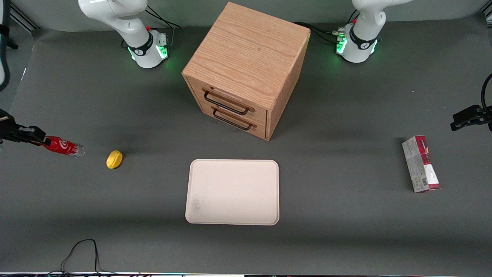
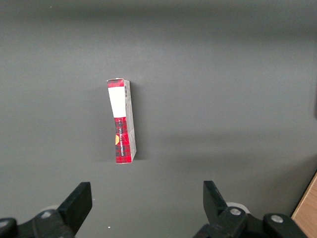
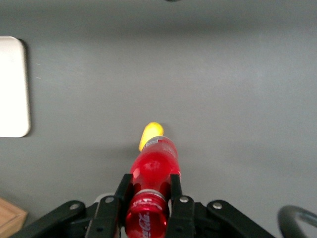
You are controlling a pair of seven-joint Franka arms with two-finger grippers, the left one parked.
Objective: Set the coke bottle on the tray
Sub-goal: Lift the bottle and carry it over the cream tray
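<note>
The coke bottle [image 1: 63,147] hung nearly upright, well toward the working arm's end of the table from the tray [image 1: 233,191], pinched near its cap end by the gripper [image 1: 34,137]. In the wrist view the gripper [image 3: 149,194] had its two black fingers [image 3: 174,198] pressed against either side of the coke bottle [image 3: 151,184], so the opening was only as wide as the bottle's neck. The bottle's clear base pointed down at the table, with the yellow lemon-shaped lump [image 1: 114,159] just beside that base and between bottle and tray. The tray lay flat with its whole cream surface bare. Bare grey table [image 1: 153,238] ran between the lump and the tray's nearest rim. A wooden drawer cabinet [image 1: 246,69] stood farther from the front camera than the tray, close to it but not touching. A red and grey carton [image 1: 421,163] lay well apart from the tray, toward the parked arm's end
</note>
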